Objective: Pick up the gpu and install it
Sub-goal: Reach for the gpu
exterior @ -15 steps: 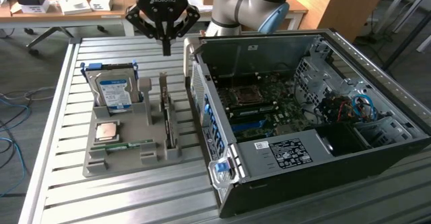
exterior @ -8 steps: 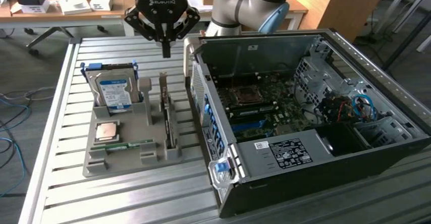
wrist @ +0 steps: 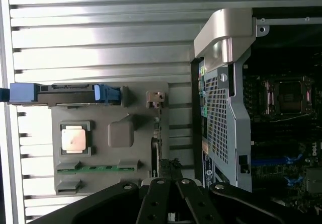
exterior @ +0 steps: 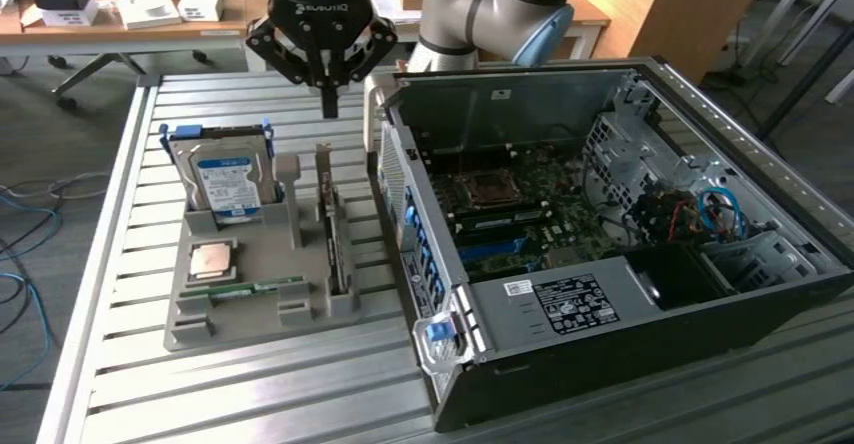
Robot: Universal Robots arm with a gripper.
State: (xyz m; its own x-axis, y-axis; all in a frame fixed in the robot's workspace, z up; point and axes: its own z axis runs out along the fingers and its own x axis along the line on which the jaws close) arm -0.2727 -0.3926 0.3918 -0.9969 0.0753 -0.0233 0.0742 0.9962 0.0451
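The arm (exterior: 494,9) holds its closed end effector (exterior: 330,106) pointing straight down.

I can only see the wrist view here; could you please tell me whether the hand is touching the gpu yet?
Observer: No. In the exterior view the hand hangs above the far end of the gpu, with a clear gap between them.
Operator: Thank you. How does the card sit?
Observer: It stands upright on its long edge in a slot of the grey tray.
Operator: And is the hand carrying anything?
Observer: No, its fingers are shut together with nothing between them.
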